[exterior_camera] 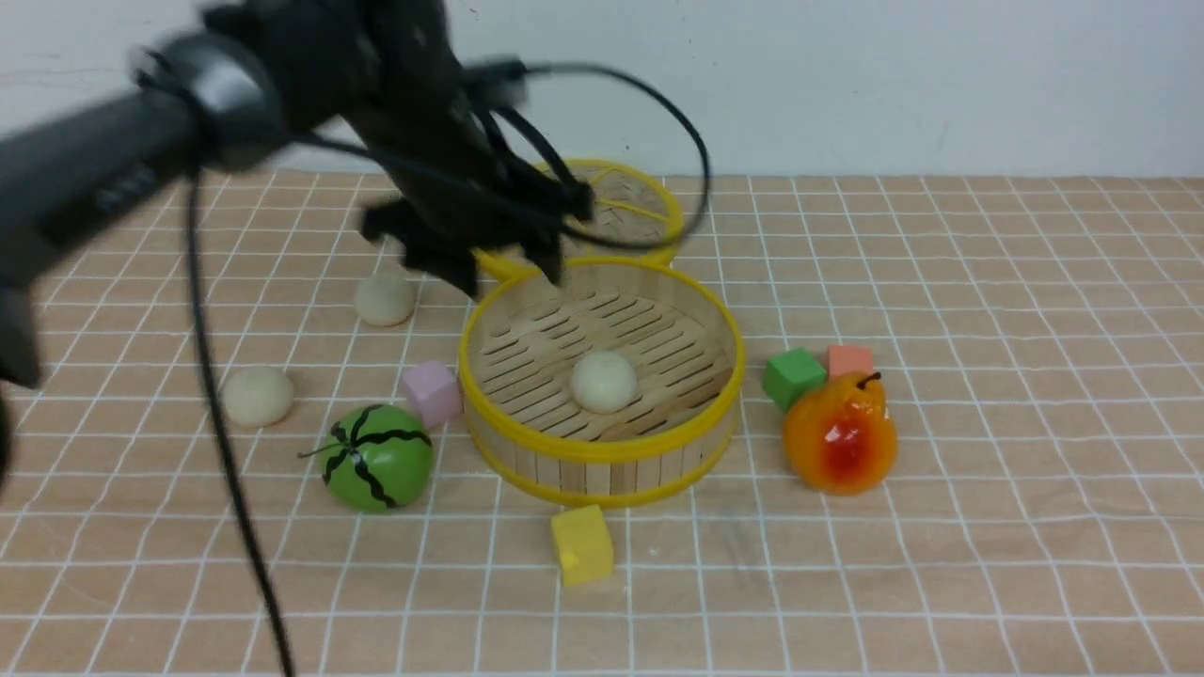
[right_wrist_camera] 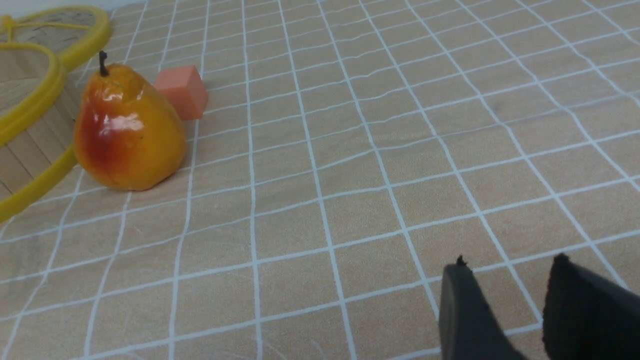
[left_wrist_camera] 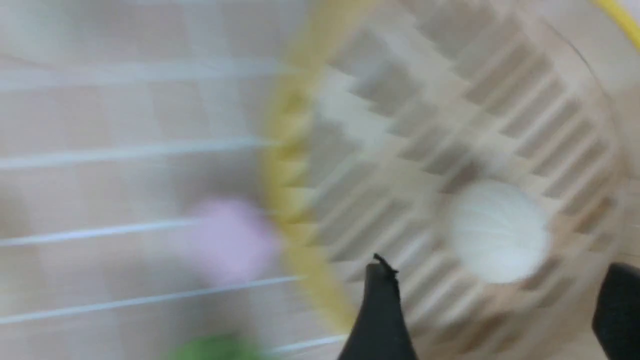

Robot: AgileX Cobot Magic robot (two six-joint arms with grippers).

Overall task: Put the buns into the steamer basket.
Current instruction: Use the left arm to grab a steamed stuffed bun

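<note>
The steamer basket (exterior_camera: 602,461) stands mid-table with one bun (exterior_camera: 603,381) on its slatted floor. Two more buns lie on the cloth to its left, one farther back (exterior_camera: 384,299) and one nearer (exterior_camera: 257,395). My left gripper (exterior_camera: 508,271) hovers over the basket's far-left rim, open and empty. The blurred left wrist view shows the basket rim (left_wrist_camera: 290,200) and the bun (left_wrist_camera: 495,230) inside, ahead of the open gripper (left_wrist_camera: 500,272). My right gripper (right_wrist_camera: 510,265) is low over bare cloth, jaws a little apart, with nothing between them. It is out of the front view.
The flat lid (exterior_camera: 649,202) lies behind the basket. A green watermelon toy (exterior_camera: 378,458) and a pink cube (exterior_camera: 432,392) sit left of the basket. A yellow cube (exterior_camera: 582,543) sits in front. A green cube (exterior_camera: 793,376), an orange cube (exterior_camera: 849,358) and a pear (exterior_camera: 840,434) sit to its right.
</note>
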